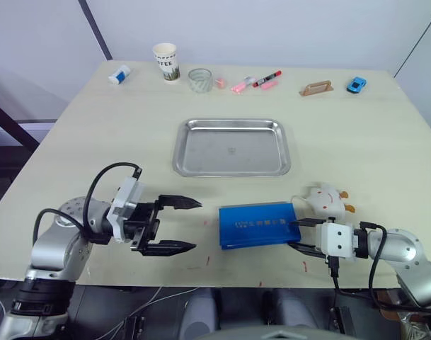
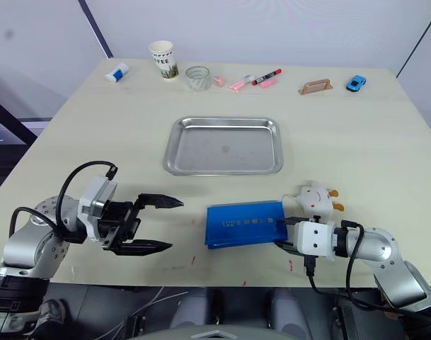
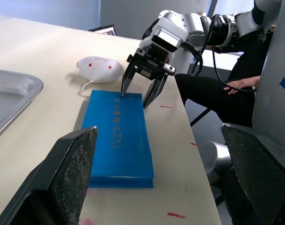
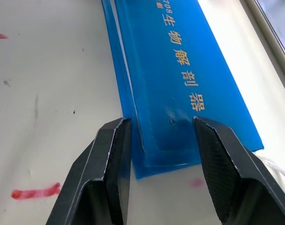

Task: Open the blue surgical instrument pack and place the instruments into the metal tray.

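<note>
The blue surgical instrument pack [image 1: 257, 224] lies folded shut near the table's front edge, gold print facing up. The instruments are hidden. Behind it, at the table's middle, sits the metal tray [image 1: 231, 146], with nothing in it. My right gripper [image 1: 294, 234] is open at the pack's right end. One finger [image 4: 226, 164] is over the pack's top and the other finger [image 4: 112, 159] is beside its front edge. My left gripper [image 1: 197, 225] hovers wide open a short way left of the pack and points at it.
A white toy [image 1: 325, 200] with a cord lies just behind my right gripper. Along the far edge stand a paper cup [image 1: 166, 61], a glass [image 1: 199, 79], markers [image 1: 257, 81], a wooden piece [image 1: 317, 88], a blue toy car [image 1: 356, 84] and a small white-blue item [image 1: 119, 74].
</note>
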Available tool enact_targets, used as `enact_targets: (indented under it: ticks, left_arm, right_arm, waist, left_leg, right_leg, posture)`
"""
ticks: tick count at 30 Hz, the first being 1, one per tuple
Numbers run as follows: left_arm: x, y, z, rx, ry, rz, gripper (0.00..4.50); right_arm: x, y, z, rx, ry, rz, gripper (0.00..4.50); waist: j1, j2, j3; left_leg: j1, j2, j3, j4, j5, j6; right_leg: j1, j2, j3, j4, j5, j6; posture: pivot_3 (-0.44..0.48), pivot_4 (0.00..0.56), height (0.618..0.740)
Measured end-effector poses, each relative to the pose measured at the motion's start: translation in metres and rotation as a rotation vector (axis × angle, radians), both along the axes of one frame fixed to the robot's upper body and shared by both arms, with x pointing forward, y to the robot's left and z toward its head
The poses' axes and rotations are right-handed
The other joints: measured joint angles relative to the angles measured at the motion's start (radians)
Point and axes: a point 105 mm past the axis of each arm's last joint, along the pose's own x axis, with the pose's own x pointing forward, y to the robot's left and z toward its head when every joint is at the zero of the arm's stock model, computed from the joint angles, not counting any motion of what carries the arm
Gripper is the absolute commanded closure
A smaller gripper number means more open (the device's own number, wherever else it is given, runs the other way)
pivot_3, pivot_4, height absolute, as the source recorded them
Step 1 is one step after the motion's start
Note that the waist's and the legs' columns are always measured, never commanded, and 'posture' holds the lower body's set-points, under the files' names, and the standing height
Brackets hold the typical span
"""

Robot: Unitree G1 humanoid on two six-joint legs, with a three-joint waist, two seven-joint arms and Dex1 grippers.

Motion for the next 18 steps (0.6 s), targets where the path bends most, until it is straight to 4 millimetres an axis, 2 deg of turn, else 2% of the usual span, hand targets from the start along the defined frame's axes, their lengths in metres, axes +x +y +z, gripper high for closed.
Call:
enact_targets:
  ticks: [11, 14, 16, 17, 18]
  left_arm:
    - [-0.0011, -0.0028, -0.0041, 0.011, 0.013, -0.014, 0.0]
    - [-0.0014, -0.0033, -0.0047, 0.012, 0.016, -0.017, 0.0]
    - [-0.0014, -0.0034, -0.0047, 0.012, 0.016, -0.017, 0.0]
    - [-0.0014, -0.0034, -0.0047, 0.012, 0.016, -0.017, 0.0]
    - [-0.0014, -0.0034, -0.0048, 0.012, 0.016, -0.017, 0.0]
  right_arm:
    - [0.0023, -0.0004, -0.0027, 0.021, 0.006, -0.021, 2.15]
    - [0.0031, -0.0017, -0.0051, 0.026, 0.011, -0.027, 3.09]
    - [0.0029, -0.0013, -0.0071, 0.033, 0.016, -0.025, 4.0]
    - [0.0029, -0.0012, -0.0072, 0.034, 0.016, -0.025, 4.0]
    - [0.0028, -0.0009, -0.008, 0.037, 0.017, -0.024, 4.49]
  waist:
    - [0.0, 0.0, 0.0]
    - [0.0, 0.0, 0.0]
    - [-0.001, 0.0, 0.0]
    - [-0.001, 0.0, 0.0]
    - [-0.001, 0.0, 0.0]
  left_leg:
    - [0.0, 0.0, 0.0, 0.0, 0.0, 0.0]
    - [0.0, 0.0, 0.0, 0.0, 0.0, 0.0]
    - [0.0, 0.0, 0.0, 0.0, 0.0, 0.0]
    - [0.0, 0.0, 0.0, 0.0, 0.0, 0.0]
    - [0.0, 0.0, 0.0, 0.0, 0.0, 0.0]
  right_leg:
    - [0.0, 0.0, 0.0, 0.0, 0.0, 0.0]
    - [0.0, 0.0, 0.0, 0.0, 0.0, 0.0]
    - [0.0, 0.0, 0.0, 0.0, 0.0, 0.0]
    - [0.0, 0.0, 0.0, 0.0, 0.0, 0.0]
    - [0.0, 0.0, 0.0, 0.0, 0.0, 0.0]
  posture:
    - [0.0, 0.15, 0.74]
    - [0.0, 0.15, 0.74]
    - [0.0, 0.15, 0.74]
    - [0.0, 0.15, 0.74]
    - [0.0, 0.15, 0.74]
